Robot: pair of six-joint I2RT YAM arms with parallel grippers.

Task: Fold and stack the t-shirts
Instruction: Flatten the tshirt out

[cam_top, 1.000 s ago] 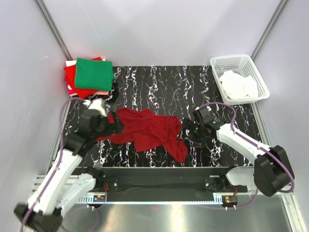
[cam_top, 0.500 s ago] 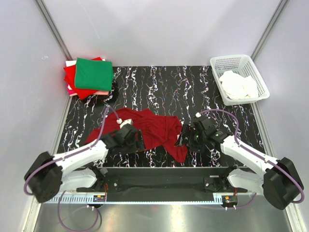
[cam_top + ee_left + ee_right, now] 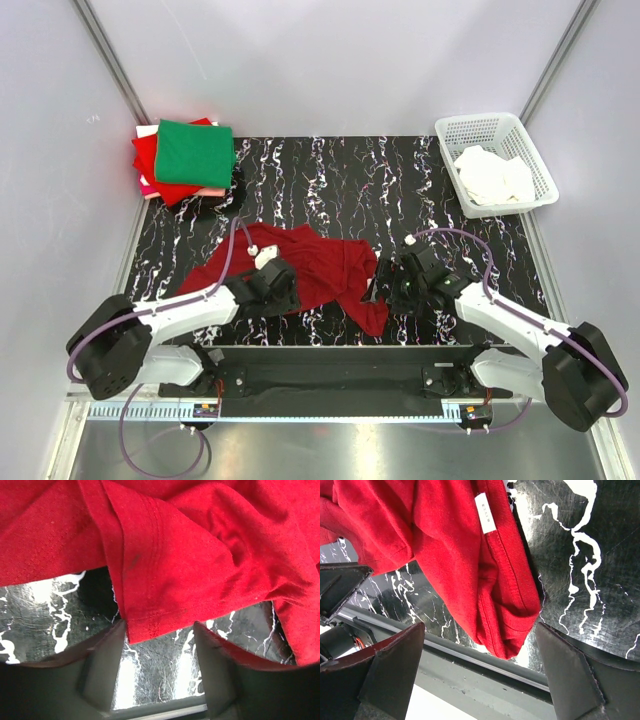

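Top view: the crimson t-shirt point(image 3: 315, 265) lies crumpled, not folded, in the centre-lower part of the table point(image 3: 400, 185). It spreads from lower left toward centre, w/ one tail going down toward the bottom edge of the table. The left gripper point(image 3: 280, 290) sits over the shirt's lower-left portion; from this cam its fingers are too dark and small to judge. The right gripper point(image 3: 385, 283) is at the shirt's right edge, also hard to read there.

Left wrist cam: both fingers point(image 3: 102, 667) stand apart, nothing pinched btw. them. A stitched hem corner of the shirt hangs into the top of the gap; whether it touches a finger I cannot tell. The shirt fills the upper half and is cut off at top and right.

Right wrist cam: fingers point(image 3: 385, 675) are spread wide at lower left and lower right, jaws empty. A rolled fold of the shirt w/ a white label point(image 3: 485, 512) comes down btw. them. The print on the label is not readable.

Upper left of top view: a folded stack, green shirt point(image 3: 195, 150) on top, bright red shirt point(image 3: 150, 165) under it, and a pink shirt point(image 3: 212, 191) seen only as a thin strip. How many pieces lie below is hidden. Upper right: basket point(image 3: 480, 128) w/ white cloth point(image 3: 495, 178) inside.
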